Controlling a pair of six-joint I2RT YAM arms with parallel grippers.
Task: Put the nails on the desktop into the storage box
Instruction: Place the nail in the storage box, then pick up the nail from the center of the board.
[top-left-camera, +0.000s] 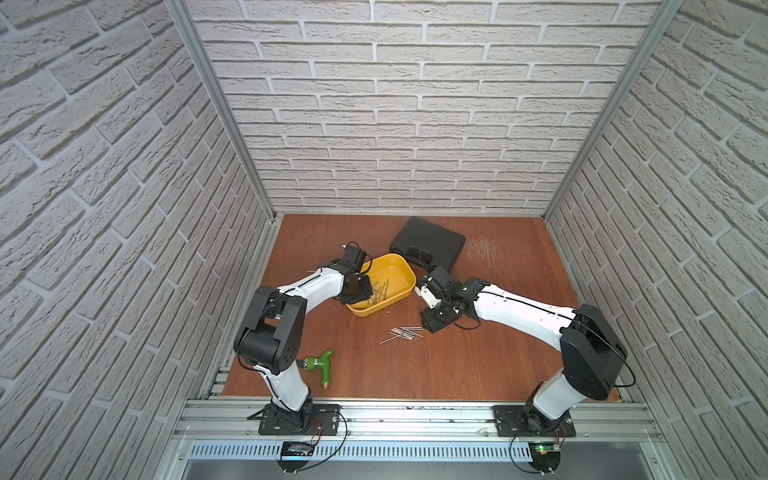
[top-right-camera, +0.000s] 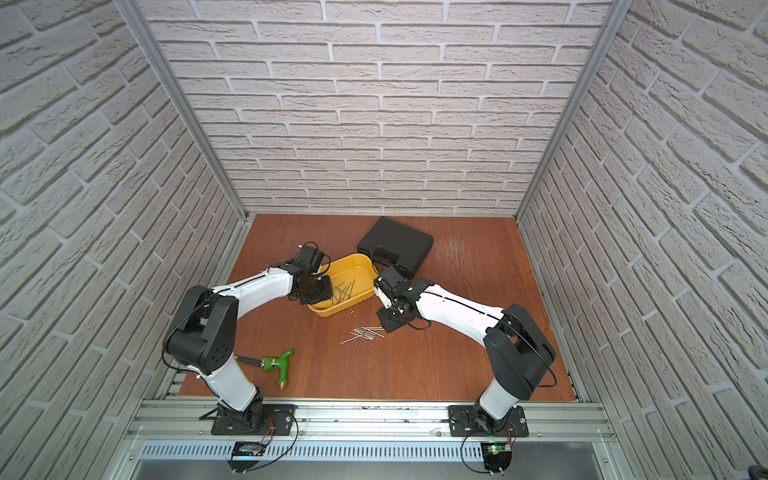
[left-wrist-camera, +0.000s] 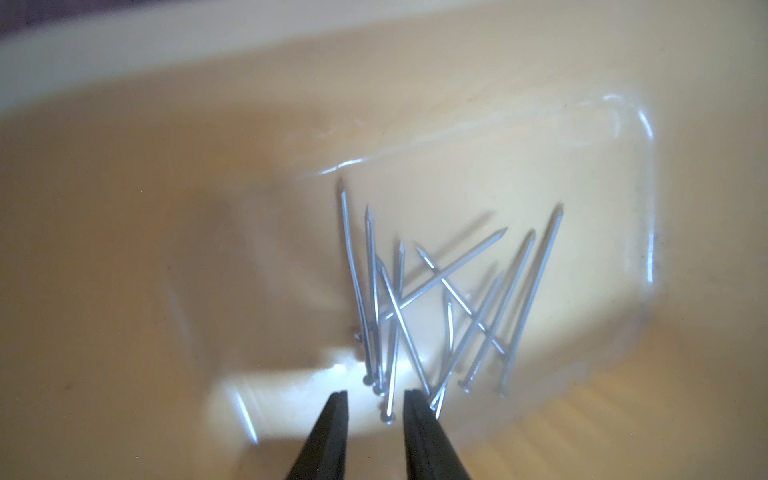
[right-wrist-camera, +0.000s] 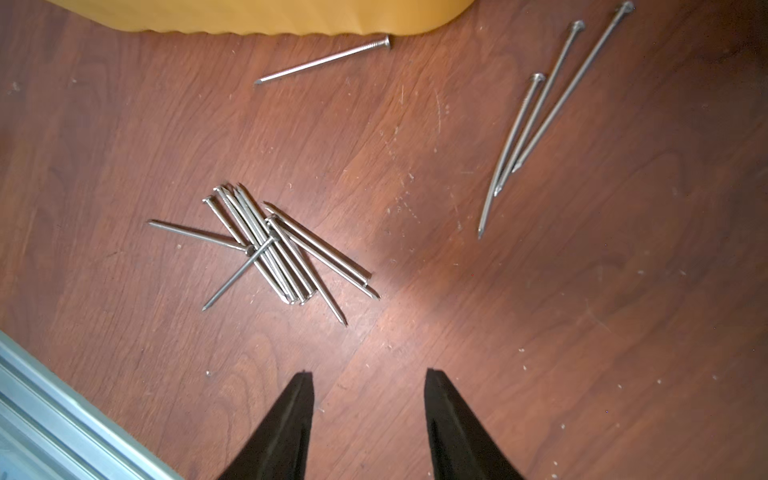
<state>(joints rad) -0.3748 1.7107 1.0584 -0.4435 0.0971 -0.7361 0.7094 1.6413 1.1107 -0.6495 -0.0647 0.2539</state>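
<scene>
The yellow storage box (top-left-camera: 390, 268) (top-right-camera: 353, 266) sits mid-desktop (top-left-camera: 478, 365). Several nails (left-wrist-camera: 436, 299) (top-left-camera: 380, 291) lie crossed on its floor. My left gripper (left-wrist-camera: 376, 392) hangs inside the box just above them, its jaws a little apart and gripping nothing. A pile of several nails (right-wrist-camera: 270, 245) (top-left-camera: 405, 332) (top-right-camera: 368, 333) lies on the desktop in front of the box. One nail (right-wrist-camera: 324, 60) lies against the box's front wall, and three more (right-wrist-camera: 540, 112) lie off to one side. My right gripper (right-wrist-camera: 369, 371) hovers open over bare wood beside the pile.
A black moulded case (top-left-camera: 430, 243) lies behind the box, close to my right wrist. A green-headed tool (top-left-camera: 320, 363) lies at the front left by the left arm's base. An aluminium rail (right-wrist-camera: 62, 415) borders the front edge. Brick-patterned walls enclose three sides.
</scene>
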